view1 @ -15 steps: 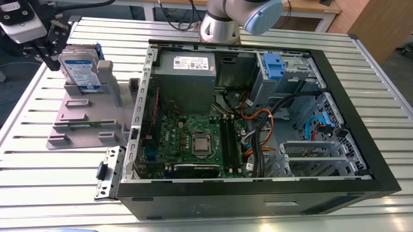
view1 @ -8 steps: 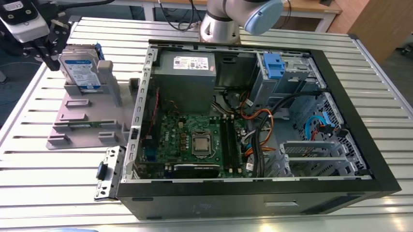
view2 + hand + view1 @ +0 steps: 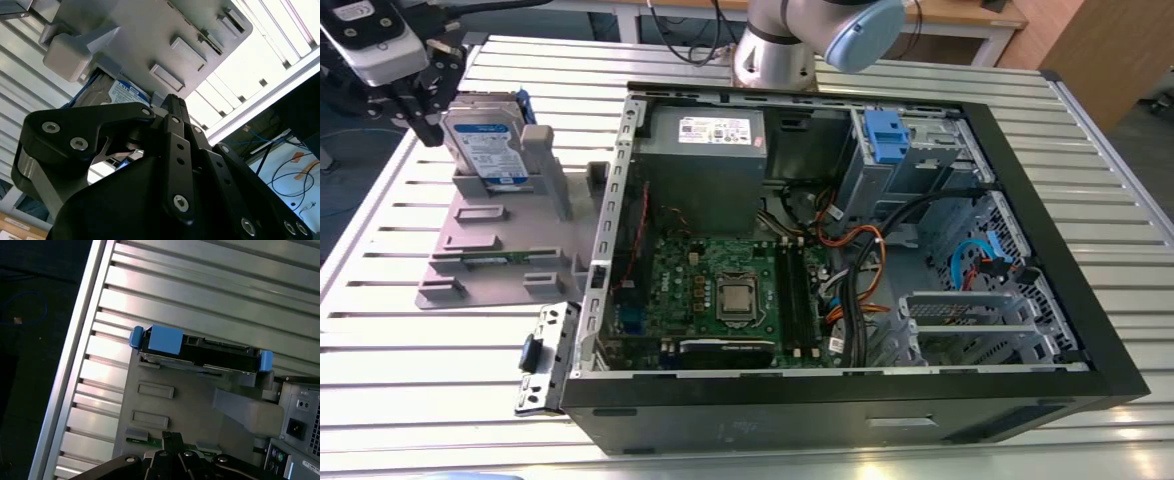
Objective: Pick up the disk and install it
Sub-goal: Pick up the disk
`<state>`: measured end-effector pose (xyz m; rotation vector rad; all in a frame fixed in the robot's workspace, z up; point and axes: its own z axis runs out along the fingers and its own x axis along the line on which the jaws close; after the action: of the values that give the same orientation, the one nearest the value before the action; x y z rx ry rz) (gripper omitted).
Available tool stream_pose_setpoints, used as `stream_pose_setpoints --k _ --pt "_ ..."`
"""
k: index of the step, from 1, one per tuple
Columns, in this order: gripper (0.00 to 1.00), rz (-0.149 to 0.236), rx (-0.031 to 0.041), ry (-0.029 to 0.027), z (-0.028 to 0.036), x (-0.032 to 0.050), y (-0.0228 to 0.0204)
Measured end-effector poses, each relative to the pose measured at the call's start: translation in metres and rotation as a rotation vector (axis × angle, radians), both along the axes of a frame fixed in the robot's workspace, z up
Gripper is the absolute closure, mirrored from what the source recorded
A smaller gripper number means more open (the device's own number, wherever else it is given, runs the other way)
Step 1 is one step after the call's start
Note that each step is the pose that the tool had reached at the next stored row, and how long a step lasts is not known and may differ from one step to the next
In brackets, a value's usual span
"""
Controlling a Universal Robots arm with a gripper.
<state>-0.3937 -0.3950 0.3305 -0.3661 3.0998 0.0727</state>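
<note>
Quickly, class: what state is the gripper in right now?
Gripper: closed, holding nothing; the flat silver-grey metal disk in its blue plastic bracket stands ungripped in the grey plastic stand.

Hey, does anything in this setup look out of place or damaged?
Nothing looks damaged or spilled. The disk stands on edge in its grey stand beside the open computer case; the pincer hovers next to it.
</note>
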Motion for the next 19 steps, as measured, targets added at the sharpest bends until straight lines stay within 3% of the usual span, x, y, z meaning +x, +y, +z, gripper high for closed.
stream_pose_setpoints --k 19 --pt "0.89 0.11 0.0 0.0 0.0 0.0 0.0"
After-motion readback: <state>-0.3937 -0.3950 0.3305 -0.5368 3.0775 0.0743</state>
